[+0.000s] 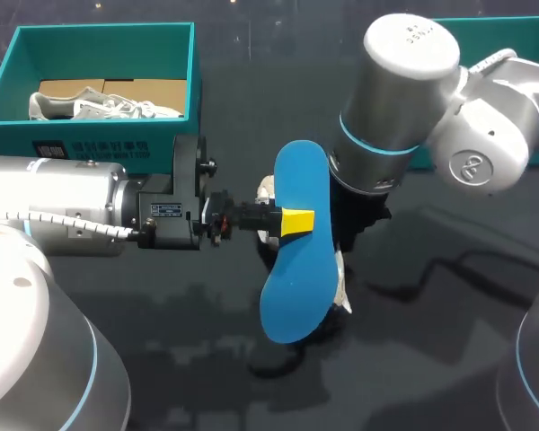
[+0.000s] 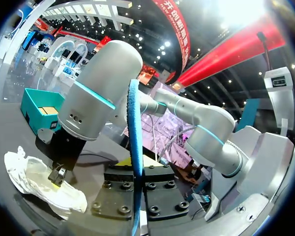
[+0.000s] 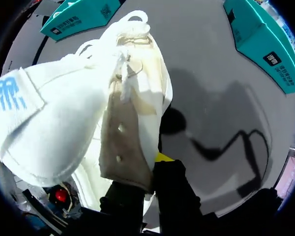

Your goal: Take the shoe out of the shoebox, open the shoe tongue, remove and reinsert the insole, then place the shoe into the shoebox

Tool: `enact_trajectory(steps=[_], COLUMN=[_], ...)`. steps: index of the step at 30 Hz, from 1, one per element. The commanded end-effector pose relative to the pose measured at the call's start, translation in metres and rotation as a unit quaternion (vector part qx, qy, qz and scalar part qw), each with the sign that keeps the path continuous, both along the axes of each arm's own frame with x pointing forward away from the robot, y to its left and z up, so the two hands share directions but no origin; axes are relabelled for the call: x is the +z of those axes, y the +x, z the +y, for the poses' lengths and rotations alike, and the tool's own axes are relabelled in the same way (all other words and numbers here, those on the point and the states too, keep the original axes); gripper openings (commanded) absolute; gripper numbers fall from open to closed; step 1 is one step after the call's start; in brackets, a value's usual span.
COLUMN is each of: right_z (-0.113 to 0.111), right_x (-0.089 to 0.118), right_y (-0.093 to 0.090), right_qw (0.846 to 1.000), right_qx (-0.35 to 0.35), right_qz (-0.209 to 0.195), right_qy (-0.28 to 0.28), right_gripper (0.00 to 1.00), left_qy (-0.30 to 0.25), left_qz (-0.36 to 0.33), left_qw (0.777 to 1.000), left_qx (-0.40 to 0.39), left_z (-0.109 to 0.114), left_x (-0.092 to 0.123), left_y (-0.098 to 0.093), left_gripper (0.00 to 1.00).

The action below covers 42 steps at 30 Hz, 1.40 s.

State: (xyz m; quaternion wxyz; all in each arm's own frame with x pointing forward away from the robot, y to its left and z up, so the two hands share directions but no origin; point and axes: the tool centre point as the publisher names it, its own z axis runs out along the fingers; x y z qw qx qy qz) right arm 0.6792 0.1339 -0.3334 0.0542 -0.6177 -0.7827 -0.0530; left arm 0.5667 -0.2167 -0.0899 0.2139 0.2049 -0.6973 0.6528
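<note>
Mostly hidden behind the flat blue foam insole point(image 1: 294, 242): the white mesh sneaker point(image 1: 343, 292)
Only white slivers of it show at the insole's edges. In the head view the right gripper point(image 3: 146, 171), beyond the insole, is covered by the grey right arm point(image 1: 391, 108). The teal cardboard box point(image 1: 512, 31) farther beyond runs off the edge.

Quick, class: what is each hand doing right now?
Left hand: closed on the blue insole.
Right hand: closed on the white shoe.

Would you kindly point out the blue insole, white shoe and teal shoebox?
blue insole point(image 1: 292, 296): head view, its broad lower half.
white shoe point(image 3: 64, 123): right wrist view, its white upper.
teal shoebox point(image 1: 9, 136): head view, its front wall.
</note>
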Motion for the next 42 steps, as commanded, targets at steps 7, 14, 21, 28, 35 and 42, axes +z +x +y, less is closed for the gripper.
enact_trajectory(steps=[7,14,21,28,35,42], right_z=[0.005,0.002,0.002,0.002,0.003,0.004], right_x=[-0.008,-0.017,-0.028,-0.036,-0.044,-0.051], right_y=[-0.008,-0.010,-0.009,-0.011,-0.011,-0.014], right_qw=[0.998,0.997,0.997,0.998,0.998,0.997], right_qx=[-0.060,-0.071,-0.074,-0.068,-0.069,-0.075], right_qz=[-0.016,-0.017,-0.013,-0.012,-0.011,-0.008], right_qy=[-0.006,0.000,-0.001,0.002,0.008,0.005], right_gripper=[0.00,0.00,0.00,0.00,0.00,0.00], left_qy=[-0.001,-0.001,-0.001,-0.001,-0.001,-0.001], left_qz=[0.000,0.000,0.000,0.000,0.000,0.000], left_qw=[1.000,1.000,1.000,1.000,1.000,1.000], left_qx=[0.002,0.002,0.002,0.002,0.002,0.002], left_z=[0.000,0.000,0.000,0.000,0.000,0.000], left_x=[-0.001,-0.001,-0.001,-0.001,-0.001,-0.001], left_y=[-0.002,-0.002,-0.002,-0.002,-0.002,-0.002], left_gripper=[0.00,0.00,0.00,0.00,0.00,0.00])
